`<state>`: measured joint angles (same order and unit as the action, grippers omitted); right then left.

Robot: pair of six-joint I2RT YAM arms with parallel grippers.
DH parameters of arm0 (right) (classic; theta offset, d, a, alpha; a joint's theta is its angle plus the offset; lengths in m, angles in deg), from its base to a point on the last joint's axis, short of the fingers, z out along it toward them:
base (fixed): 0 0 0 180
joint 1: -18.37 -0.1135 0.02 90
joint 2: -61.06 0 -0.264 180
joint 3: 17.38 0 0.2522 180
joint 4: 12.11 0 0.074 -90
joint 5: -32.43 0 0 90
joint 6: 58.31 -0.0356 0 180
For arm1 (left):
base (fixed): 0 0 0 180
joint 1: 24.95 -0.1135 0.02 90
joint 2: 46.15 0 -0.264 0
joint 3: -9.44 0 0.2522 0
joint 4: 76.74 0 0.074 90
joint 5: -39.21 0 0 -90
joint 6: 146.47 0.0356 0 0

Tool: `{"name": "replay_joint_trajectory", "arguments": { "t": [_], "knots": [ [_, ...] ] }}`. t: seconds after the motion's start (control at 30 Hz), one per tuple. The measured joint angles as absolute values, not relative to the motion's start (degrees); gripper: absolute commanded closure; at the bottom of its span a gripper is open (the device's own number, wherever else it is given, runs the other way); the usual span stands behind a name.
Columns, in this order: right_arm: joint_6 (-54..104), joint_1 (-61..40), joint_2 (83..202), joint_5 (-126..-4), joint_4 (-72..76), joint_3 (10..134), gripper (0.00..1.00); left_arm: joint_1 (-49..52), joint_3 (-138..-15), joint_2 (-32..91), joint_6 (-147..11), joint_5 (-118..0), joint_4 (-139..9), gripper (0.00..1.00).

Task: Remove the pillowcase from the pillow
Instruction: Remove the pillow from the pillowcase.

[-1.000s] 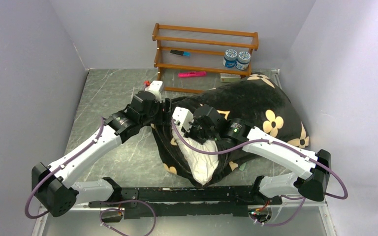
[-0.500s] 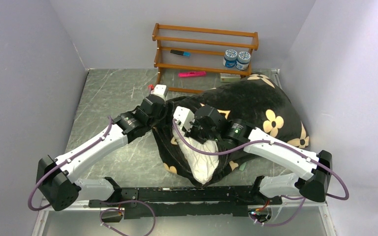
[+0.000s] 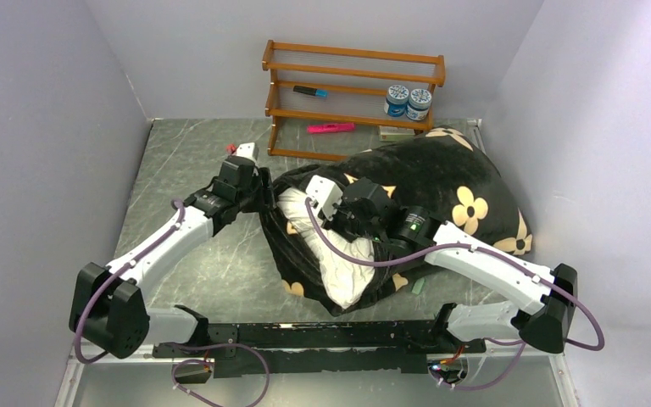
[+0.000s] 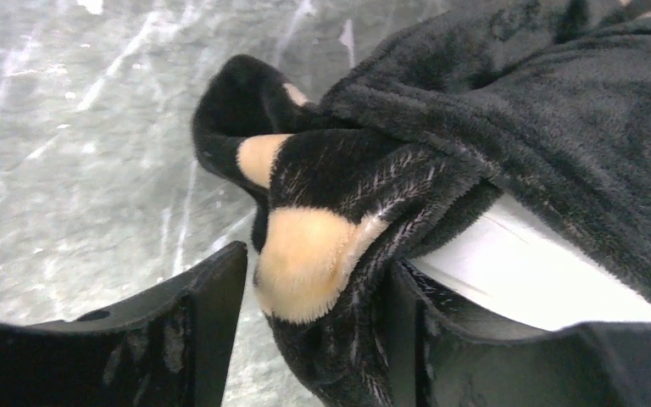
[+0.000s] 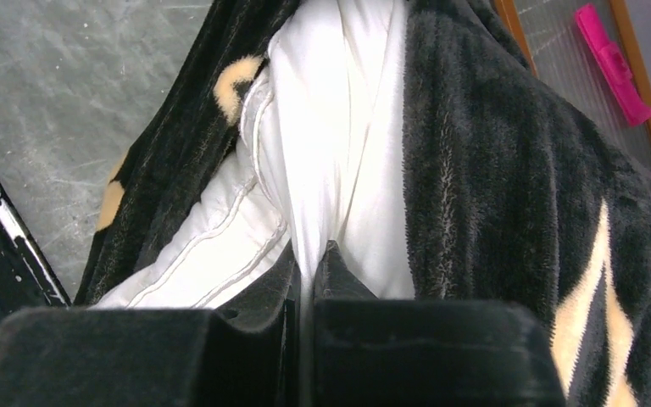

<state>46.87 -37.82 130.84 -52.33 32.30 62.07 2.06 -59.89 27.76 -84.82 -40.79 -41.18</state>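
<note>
While the black flowered pillowcase [image 3: 441,174] is lying bunched over the right half of the grey marbled counter [image 3: 186,161], the white pillow [image 3: 343,271] is poking out of its open end toward the arms' bases, the rest sitting inside the cover. The right end effector [image 5: 309,254] is reaching into that opening with its fingers pressed together, pinching a ridge of the pillow's white fabric. The left end effector [image 4: 315,270] is straddling a rolled fold of the pillowcase's rim at the left side of the opening, fingers spread either side of the plush; one finger is touching the fabric, while the other seems just short of it, though the fur is blurring that edge.
</note>
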Motion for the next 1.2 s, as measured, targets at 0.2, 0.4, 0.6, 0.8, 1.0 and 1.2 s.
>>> {"name": "replay_joint_trajectory", "arguments": {
  "t": [0.2, 0.4, 0.6, 0.8, 1.0, 1.2],
  "knots": [
    [46.2, -37.1, 130.3, -53.5, 31.6, 61.2, 1.0, -1.3, -54.7, 28.6, -85.5, -52.5, -49.2, 0.56],
    [46.0, -36.6, 130.3, -56.4, 33.0, 61.2, 0.96, -3.5, -46.7, 28.6, -87.8, -64.5, -61.7, 0.76],
    [45.5, -36.2, 131.4, -58.5, 36.1, 63.7, 0.64, -4.4, -43.4, 28.0, -90.1, -71.3, -68.9, 0.94],
    [45.2, -35.9, 135.3, -60.6, 42.0, 74.4, 0.44, -4.9, -42.9, 26.2, -90.7, -73.1, -70.4, 0.95],
    [44.2, -38.0, 140.9, -61.2, 45.0, 84.1, 0.31, -4.9, -41.2, 24.0, -92.5, -74.1, -71.5, 0.95],
    [43.2, -41.8, 149.7, -60.2, 47.0, 91.0, 0.22, -4.9, -40.1, 23.1, -93.2, -74.3, -72.2, 0.95]
  ]
}}
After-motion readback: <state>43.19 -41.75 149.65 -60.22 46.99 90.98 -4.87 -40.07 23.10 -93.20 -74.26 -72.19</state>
